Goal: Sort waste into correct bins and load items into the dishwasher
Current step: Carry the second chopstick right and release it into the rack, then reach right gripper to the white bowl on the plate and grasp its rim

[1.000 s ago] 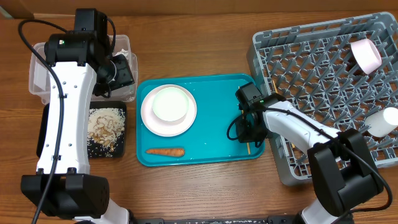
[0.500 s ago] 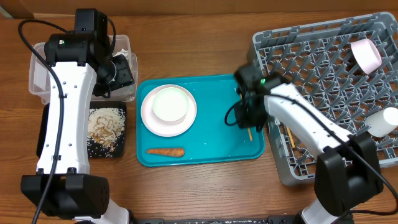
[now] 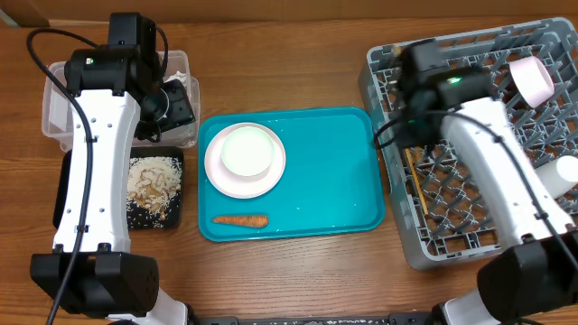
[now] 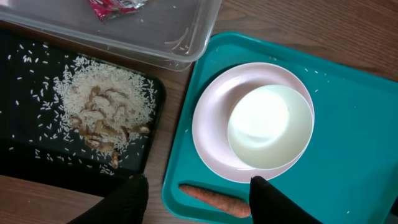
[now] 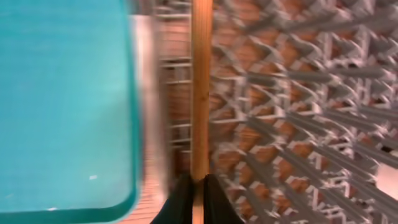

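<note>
The teal rectangular plastic tray (image 3: 325, 194) sits mid-table on the wooden table (image 3: 298, 54). On its left half rests the white round plate (image 3: 215, 176), and the white round bowl (image 3: 246, 149) stands on that plate. The small orange carrot (image 3: 240, 218) lies on the same tray, nearer the robot than the plate and apart from it.

Left of this tray, the shallow black rectangular tray (image 3: 167, 217) holds the pale rice-like food scraps (image 3: 153, 181). Directly behind it stands the clear plastic rectangular tub (image 4: 186, 37), with the red crinkly snack wrapper (image 4: 115, 6) inside.

Just right of the teal tray lies the large grey plastic dish rack (image 3: 488, 63). The pale pink bowl (image 3: 533, 79) is in its far right part and the small white cup (image 3: 564, 176) at its right edge. One thin wooden chopstick hangs over the rack's left part, parallel to the teal tray's right rim, pinched between the closed fingers of the right gripper (image 5: 199, 190); another lies in the rack.
</note>
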Available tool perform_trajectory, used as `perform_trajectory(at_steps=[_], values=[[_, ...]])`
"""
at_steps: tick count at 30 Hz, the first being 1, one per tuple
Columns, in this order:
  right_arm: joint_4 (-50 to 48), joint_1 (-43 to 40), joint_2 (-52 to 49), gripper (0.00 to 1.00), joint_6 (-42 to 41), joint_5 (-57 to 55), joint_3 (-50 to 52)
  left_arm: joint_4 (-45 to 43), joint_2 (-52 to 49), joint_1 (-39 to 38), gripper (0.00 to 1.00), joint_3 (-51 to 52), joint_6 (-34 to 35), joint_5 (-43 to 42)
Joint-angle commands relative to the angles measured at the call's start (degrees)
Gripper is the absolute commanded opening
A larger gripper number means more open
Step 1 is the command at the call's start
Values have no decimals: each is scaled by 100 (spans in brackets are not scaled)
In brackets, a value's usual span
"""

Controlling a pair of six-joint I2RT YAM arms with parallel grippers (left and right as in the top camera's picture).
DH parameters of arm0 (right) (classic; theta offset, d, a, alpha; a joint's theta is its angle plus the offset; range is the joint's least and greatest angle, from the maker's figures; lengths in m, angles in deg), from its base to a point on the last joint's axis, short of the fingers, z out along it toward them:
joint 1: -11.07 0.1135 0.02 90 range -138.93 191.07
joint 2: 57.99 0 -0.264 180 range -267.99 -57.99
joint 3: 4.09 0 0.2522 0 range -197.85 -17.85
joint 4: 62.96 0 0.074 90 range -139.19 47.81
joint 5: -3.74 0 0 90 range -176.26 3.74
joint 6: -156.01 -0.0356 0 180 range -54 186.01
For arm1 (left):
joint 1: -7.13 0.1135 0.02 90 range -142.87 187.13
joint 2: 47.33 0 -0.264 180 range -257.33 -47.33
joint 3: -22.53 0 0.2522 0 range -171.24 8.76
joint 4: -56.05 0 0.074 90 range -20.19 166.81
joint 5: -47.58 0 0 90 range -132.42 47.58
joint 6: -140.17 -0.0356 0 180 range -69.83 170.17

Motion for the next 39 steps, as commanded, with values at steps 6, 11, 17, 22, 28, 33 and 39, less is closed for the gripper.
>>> perform_trajectory(at_steps=[6, 11, 17, 22, 28, 33, 39], values=[[-157, -492, 44, 4, 581, 664, 664, 7, 11, 11, 55, -42, 33, -39], [-382, -474, 42, 4, 597, 669, 1176, -2, 11, 11, 55, -42, 33, -39], [-503, -474, 42, 4, 597, 667, 1342, -7, 11, 11, 55, -42, 33, -39], [-518, -474, 42, 16, 588, 671, 1342, -7, 11, 11, 55, -42, 35, -39], [-520, -474, 42, 39, 551, 669, 1342, -7, 11, 11, 55, -42, 33, -39], [-518, -474, 44, 40, 525, 664, 1342, -7, 11, 11, 55, -42, 33, -39], [-472, -474, 59, 38, 354, 662, 1093, -4, 11, 11, 55, -42, 33, -42]])
